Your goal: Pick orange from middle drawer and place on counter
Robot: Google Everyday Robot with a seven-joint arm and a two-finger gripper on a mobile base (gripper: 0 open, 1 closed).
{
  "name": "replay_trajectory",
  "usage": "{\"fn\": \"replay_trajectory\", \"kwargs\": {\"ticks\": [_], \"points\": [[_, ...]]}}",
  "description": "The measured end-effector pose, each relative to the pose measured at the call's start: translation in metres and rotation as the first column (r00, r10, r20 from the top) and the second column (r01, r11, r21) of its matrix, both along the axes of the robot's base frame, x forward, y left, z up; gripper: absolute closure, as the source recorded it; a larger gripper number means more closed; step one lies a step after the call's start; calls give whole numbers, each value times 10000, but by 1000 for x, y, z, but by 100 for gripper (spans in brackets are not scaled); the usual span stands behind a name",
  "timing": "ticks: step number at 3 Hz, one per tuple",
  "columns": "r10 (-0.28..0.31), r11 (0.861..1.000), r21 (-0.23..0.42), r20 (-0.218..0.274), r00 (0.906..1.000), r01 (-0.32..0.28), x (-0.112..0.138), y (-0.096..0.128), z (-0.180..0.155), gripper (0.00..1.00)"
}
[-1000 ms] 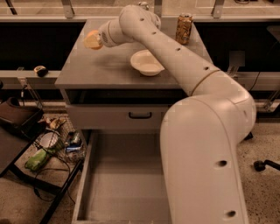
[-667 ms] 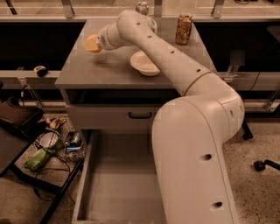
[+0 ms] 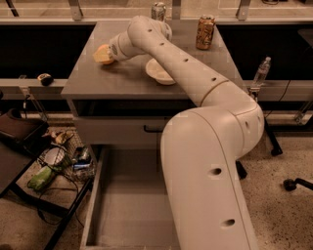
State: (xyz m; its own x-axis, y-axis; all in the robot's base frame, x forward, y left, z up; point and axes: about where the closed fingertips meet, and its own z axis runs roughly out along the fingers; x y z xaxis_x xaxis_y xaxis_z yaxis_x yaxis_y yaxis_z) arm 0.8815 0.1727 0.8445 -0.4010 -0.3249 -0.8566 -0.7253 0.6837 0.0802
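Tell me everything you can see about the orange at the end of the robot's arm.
The orange is a small, rounded fruit, pale yellow-orange and smooth-looking. It sits at the arm's tip, right against the pincer, which hides its right side. It is over the counter's left rear part, left of the white bowl and apart from it. Whether it rests on the counter or hangs just above cannot be told.

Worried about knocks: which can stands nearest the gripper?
The silver can, behind the arm. The gripper is over the counter's left side at the orange; the brown can stands farther right.
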Motion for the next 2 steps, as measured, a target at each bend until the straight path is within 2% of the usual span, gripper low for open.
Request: {"fn": "replay_trajectory", "kwargs": {"ticks": [2], "points": [[1,10000,0,0,10000,-1,0,0,4,57]]}}
